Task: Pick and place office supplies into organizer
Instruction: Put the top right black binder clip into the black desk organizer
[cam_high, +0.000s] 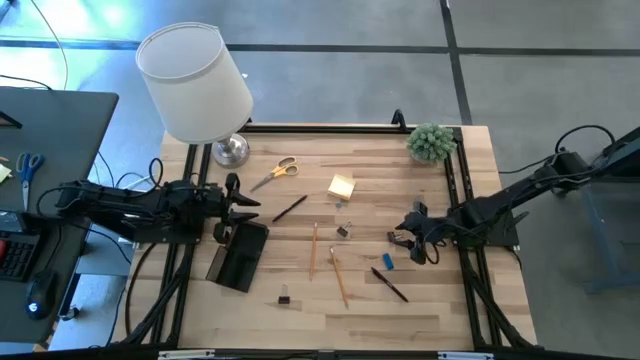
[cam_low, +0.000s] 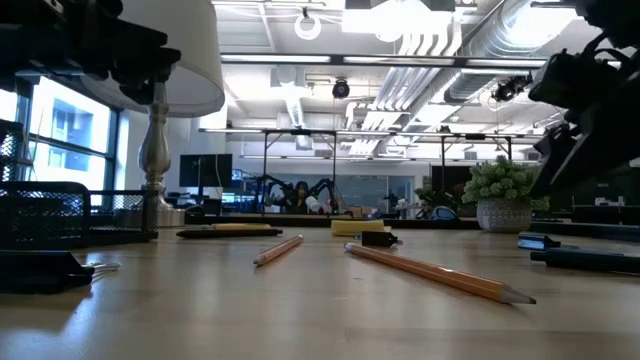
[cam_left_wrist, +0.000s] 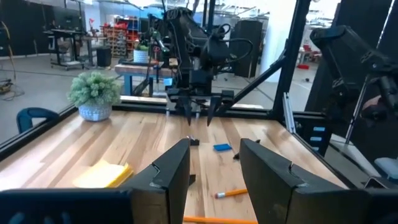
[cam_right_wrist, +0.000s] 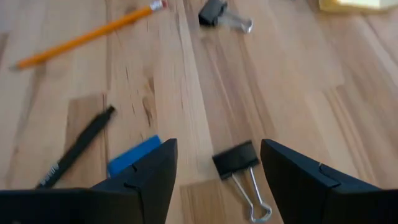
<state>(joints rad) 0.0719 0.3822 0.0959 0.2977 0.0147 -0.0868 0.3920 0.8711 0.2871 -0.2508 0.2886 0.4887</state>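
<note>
The black organizer (cam_high: 240, 256) lies at the table's left. My left gripper (cam_high: 240, 205) hovers just beyond its far end, level and open with nothing between its fingers (cam_left_wrist: 214, 149). My right gripper (cam_high: 410, 240) slants down at the table's right, open. A black binder clip (cam_right_wrist: 236, 160) lies on the wood between and below its fingers, untouched. Nearby lie a small blue piece (cam_right_wrist: 134, 155), a black pen (cam_right_wrist: 78, 149) and a pencil (cam_right_wrist: 87, 36). Yellow-handled scissors (cam_high: 276, 171), a sticky-note pad (cam_high: 341, 186), another pen (cam_high: 290, 208) and two pencils (cam_high: 314, 248) lie mid-table.
A white-shaded lamp (cam_high: 195, 80) stands at the far left corner and a small green plant (cam_high: 431, 142) at the far right. Another clip (cam_high: 284, 298) lies near the front edge. Blue-handled scissors (cam_high: 28, 165) sit on the side desk, off the table.
</note>
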